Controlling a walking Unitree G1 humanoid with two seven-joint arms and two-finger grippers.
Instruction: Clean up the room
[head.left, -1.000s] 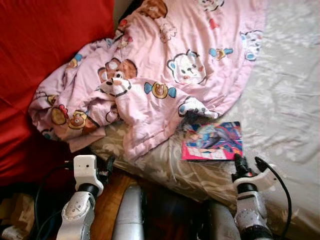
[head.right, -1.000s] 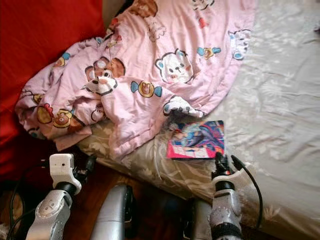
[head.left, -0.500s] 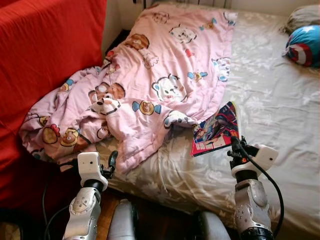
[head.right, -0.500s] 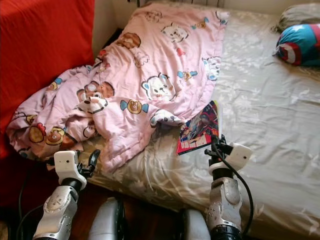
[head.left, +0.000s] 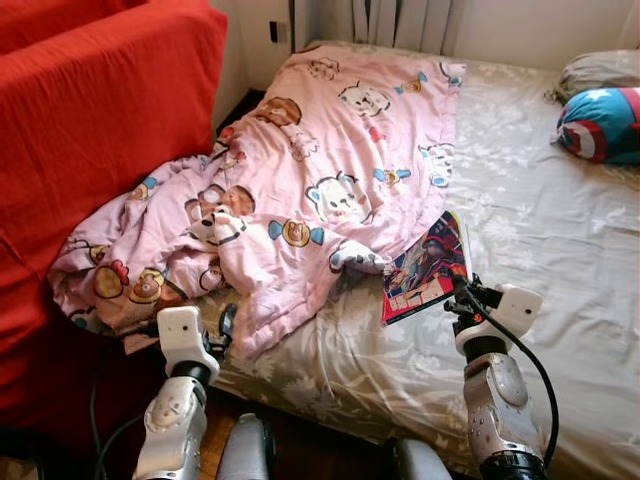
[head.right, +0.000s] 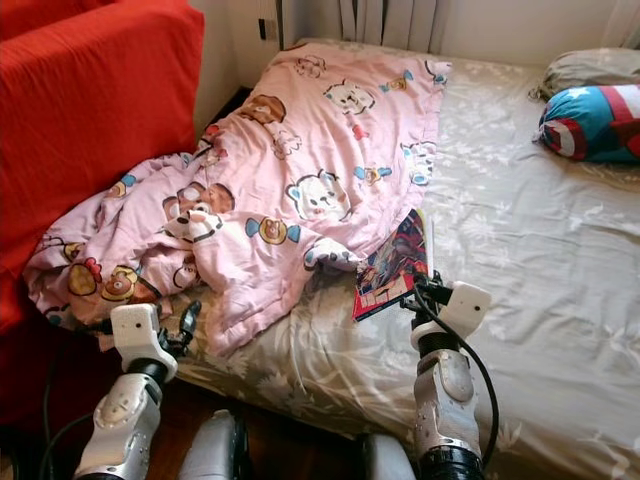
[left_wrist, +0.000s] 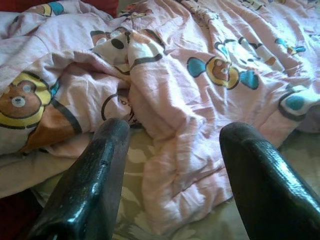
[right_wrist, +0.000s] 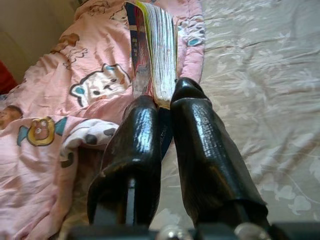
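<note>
My right gripper (head.left: 464, 296) is shut on the corner of a colourful comic book (head.left: 428, 266) and holds it tilted up off the grey floral bed sheet (head.left: 540, 240). In the right wrist view the book's page edge (right_wrist: 161, 55) stands between the two black fingers (right_wrist: 200, 145). A pink cartoon-bear blanket (head.left: 330, 170) lies crumpled across the bed's left side, its edge just beside the book. My left gripper (head.left: 222, 325) stands open at the blanket's lower corner; the left wrist view looks past its fingers (left_wrist: 95, 175) at the blanket (left_wrist: 180, 95).
A red sofa (head.left: 90, 130) stands close along the bed's left. A round blue, red and white cushion (head.left: 600, 125) and a grey pillow (head.left: 598, 70) lie at the bed's far right. A curtain (head.left: 390, 20) hangs behind the bed.
The right gripper has lifted the book's corner so it tilts up off the sheet. The camera has tilted up, bringing the far bed and cushion into view.
</note>
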